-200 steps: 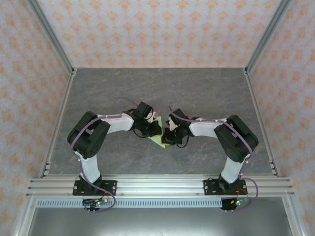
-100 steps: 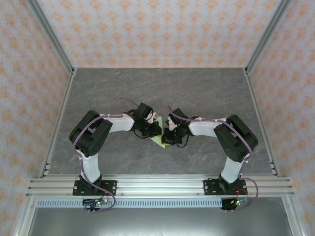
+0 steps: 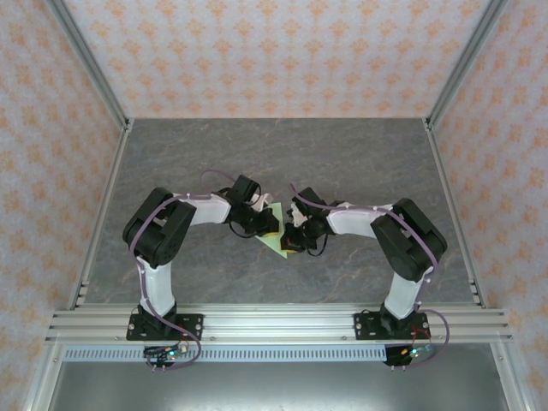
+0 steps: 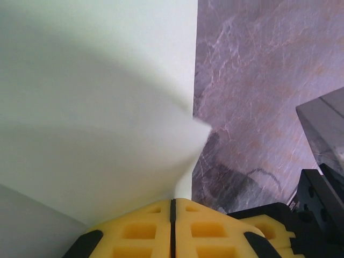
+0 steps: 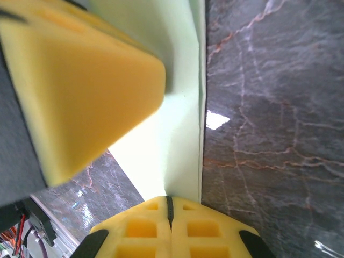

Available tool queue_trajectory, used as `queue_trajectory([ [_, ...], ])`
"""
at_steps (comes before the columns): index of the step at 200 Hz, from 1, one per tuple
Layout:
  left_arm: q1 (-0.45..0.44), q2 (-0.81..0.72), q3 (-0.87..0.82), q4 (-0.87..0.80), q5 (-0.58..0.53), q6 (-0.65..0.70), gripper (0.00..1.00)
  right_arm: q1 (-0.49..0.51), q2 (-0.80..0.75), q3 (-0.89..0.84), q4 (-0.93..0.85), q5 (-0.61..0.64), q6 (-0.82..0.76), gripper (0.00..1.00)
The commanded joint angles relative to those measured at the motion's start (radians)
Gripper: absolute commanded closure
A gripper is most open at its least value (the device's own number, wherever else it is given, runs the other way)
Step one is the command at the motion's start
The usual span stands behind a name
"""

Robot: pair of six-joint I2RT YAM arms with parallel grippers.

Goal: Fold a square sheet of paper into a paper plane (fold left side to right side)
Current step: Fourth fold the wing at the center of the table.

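The top view looks down from high above and behind both arm bases, far off, taking in the whole desk [image 3: 360, 163]. Each wrist view sits close behind its own claw, the left claw [image 4: 172, 203] and the right claw [image 5: 169, 200], facing the desk. All three share the pale green paper [image 3: 274, 244] between the claws.

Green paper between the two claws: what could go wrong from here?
1. The left gripper pinches the square sheet of paper, lifted in a curve. The thin sheet could slip out, or tear if pulled against the right gripper, whose closed tips seem to pin another part of it.
2. The curled flap may land crooked, so the edges might not line up.
3. The left gripper's yellow finger sits very near the right one's tips, and they could bump.
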Motion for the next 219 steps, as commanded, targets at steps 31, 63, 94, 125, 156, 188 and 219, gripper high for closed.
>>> queue_trajectory([
  [31, 0.085, 0.075, 0.075, 0.037, -0.091, 0.058, 0.92, -0.001, 0.097, -0.075, -0.214, 0.19, -0.019, 1.0],
  [63, 0.102, 0.103, 0.121, 0.017, -0.082, 0.09, 0.92, -0.001, 0.093, -0.082, -0.213, 0.193, -0.022, 1.0],
  [94, 0.121, 0.124, 0.152, 0.007, -0.073, 0.114, 0.92, -0.001, 0.089, -0.089, -0.212, 0.193, -0.023, 1.0],
  [125, 0.146, 0.137, 0.165, 0.008, -0.062, 0.128, 0.91, 0.0, 0.088, -0.091, -0.215, 0.193, -0.026, 1.0],
  [156, 0.169, 0.146, 0.171, 0.012, -0.053, 0.146, 0.91, 0.0, 0.087, -0.091, -0.215, 0.194, -0.026, 1.0],
  [188, 0.192, 0.17, 0.196, 0.012, -0.029, 0.163, 0.91, -0.001, 0.085, -0.093, -0.217, 0.191, -0.028, 1.0],
  [219, 0.212, 0.205, 0.25, -0.008, -0.002, 0.18, 0.9, -0.001, 0.082, -0.092, -0.222, 0.194, -0.029, 1.0],
])
